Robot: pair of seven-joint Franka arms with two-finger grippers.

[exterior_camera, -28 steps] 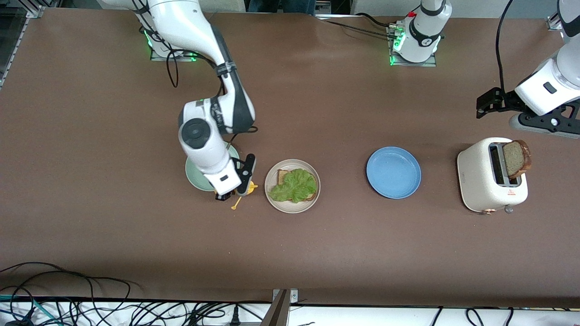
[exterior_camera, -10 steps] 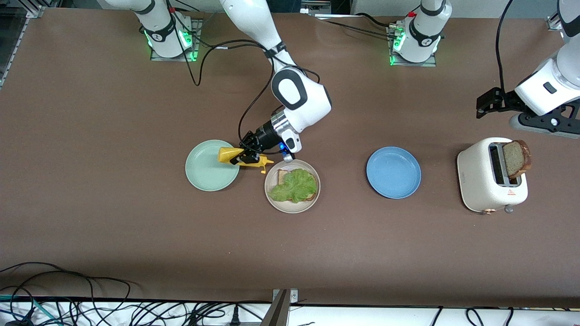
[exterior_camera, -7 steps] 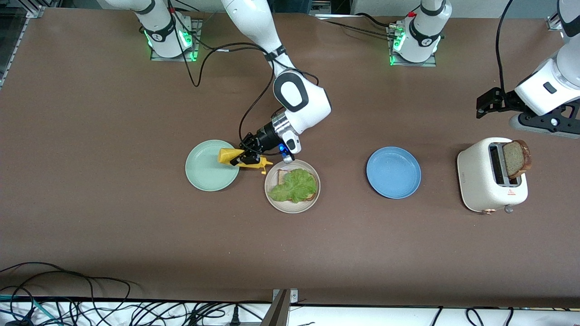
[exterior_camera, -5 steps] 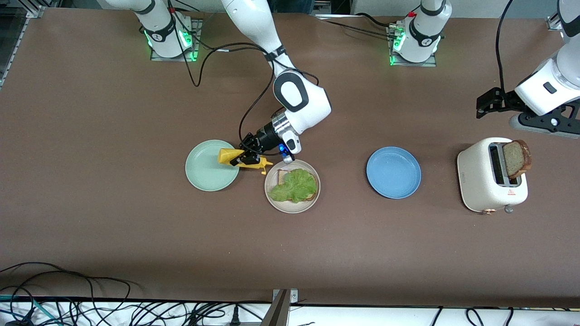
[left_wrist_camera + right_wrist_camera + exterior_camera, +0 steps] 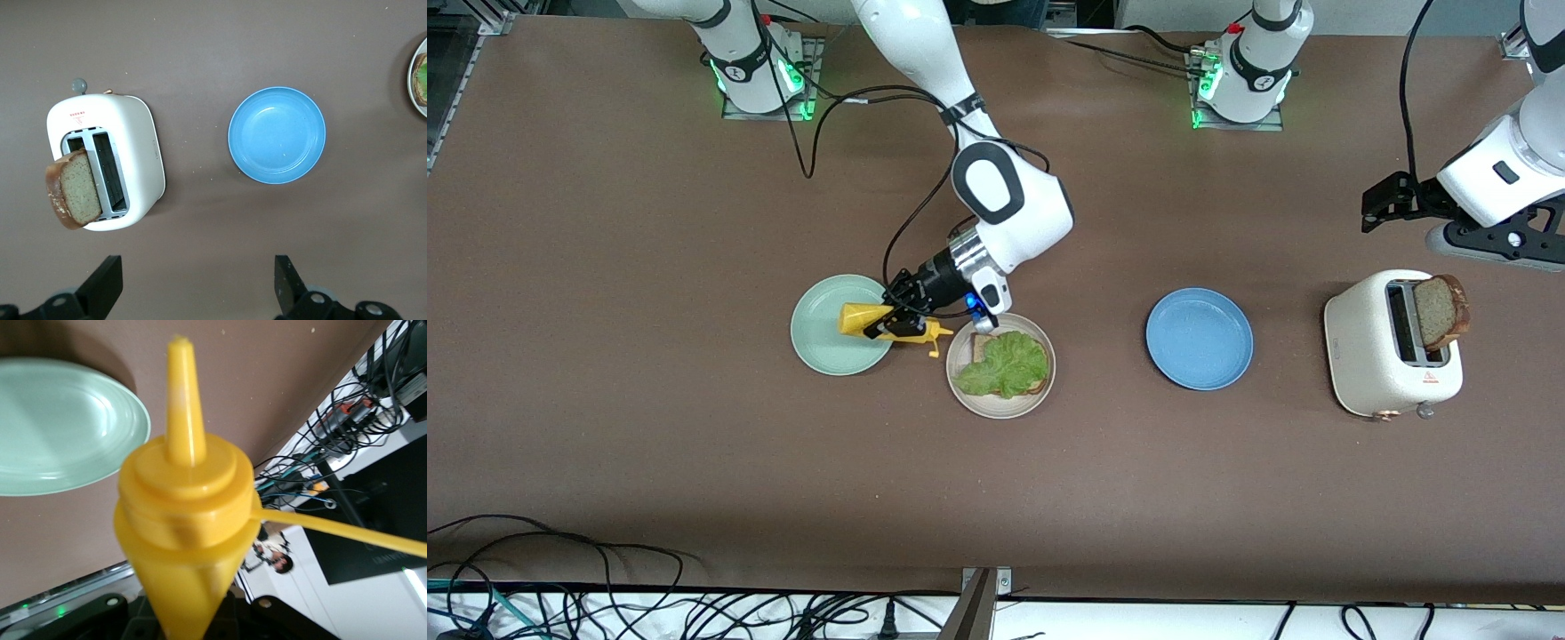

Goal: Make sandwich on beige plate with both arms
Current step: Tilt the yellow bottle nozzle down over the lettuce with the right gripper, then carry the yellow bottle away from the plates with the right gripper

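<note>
One yellow squeeze bottle (image 5: 876,321) (sideways) gripped by right end effector (image 5: 895,318).

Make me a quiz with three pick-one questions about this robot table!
1. Where is the bread slice?
A. in the toaster
B. on the blue plate
C. on the green plate

2. How many plates are there?
A. two
B. three
C. four

3. What does the right pincer hold?
A. lettuce
B. nothing
C. a yellow bottle

Answers: 1 A, the slice sticks out of a slot. 2 B, green, beige and blue. 3 C, its fingers clamp the bottle over the green plate's edge.
</note>
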